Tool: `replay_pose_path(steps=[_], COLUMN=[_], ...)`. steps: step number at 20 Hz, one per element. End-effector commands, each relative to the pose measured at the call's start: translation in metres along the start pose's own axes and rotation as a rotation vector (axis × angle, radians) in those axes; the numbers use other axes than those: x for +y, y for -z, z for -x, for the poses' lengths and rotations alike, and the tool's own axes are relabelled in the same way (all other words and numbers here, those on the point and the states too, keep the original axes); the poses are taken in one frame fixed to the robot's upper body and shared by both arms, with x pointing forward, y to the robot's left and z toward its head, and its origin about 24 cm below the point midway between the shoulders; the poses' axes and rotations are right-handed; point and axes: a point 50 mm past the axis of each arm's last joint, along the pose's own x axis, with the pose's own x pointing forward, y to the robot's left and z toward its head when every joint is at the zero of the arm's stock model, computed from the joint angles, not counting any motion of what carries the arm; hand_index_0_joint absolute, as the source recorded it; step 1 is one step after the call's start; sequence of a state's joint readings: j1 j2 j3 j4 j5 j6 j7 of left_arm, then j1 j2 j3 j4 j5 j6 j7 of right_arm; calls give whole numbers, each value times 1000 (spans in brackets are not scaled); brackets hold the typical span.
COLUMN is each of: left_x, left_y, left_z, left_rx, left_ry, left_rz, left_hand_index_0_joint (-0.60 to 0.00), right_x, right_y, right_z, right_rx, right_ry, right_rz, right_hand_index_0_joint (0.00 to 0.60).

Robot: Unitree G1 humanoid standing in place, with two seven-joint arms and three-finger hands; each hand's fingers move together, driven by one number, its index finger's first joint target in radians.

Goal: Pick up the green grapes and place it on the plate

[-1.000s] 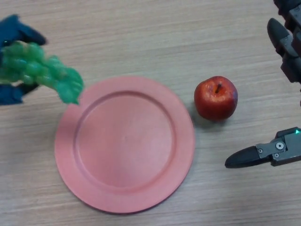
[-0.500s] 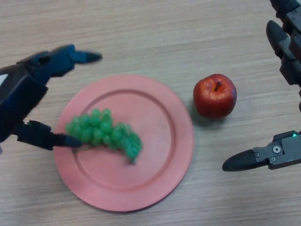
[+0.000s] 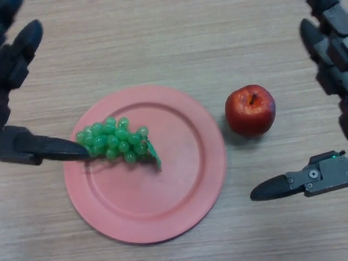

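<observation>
The bunch of green grapes (image 3: 115, 141) lies on the left half of the pink plate (image 3: 179, 185), resting free. My left hand (image 3: 32, 148) is at the view's left edge, open; its thumb tip reaches the plate's rim right beside the grapes, and its fingers are spread far above, near the top left corner. My right hand (image 3: 304, 182) shows at the right edge, open and holding nothing, its thumb well above the table and its fingers up at the top right.
A red apple (image 3: 250, 110) stands on the wooden table (image 3: 163, 43) just right of the plate, between the plate and my right hand.
My left hand carried the grapes from the left over the plate, let them go on it, and has drawn back to the left with fingers spread. The right hand barely moved.
</observation>
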State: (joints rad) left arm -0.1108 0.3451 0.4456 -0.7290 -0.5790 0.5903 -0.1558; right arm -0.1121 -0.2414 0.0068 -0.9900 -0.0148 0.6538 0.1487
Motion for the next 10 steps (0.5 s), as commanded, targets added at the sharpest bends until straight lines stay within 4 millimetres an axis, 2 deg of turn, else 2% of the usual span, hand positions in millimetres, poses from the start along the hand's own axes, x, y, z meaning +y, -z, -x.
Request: replay_pose_path(steps=[1,7,10], left_x=[12,18,14], left_y=[-28,-26,-26], left_z=[9,11,13], left_rx=[-180,-202,-194], left_ry=[-38,-39,-17], left_rz=[-46,-141,-168], left_hand_index_0_joint=[0,0,0], right_x=[-4,0,1], right_y=[-27,-26,-27], right_z=[0,-6,-6], right_rx=[-180,-191,-198], right_ry=[39,46,43], right_rz=[50,40,30], right_hand_index_0_joint=[0,0,0])
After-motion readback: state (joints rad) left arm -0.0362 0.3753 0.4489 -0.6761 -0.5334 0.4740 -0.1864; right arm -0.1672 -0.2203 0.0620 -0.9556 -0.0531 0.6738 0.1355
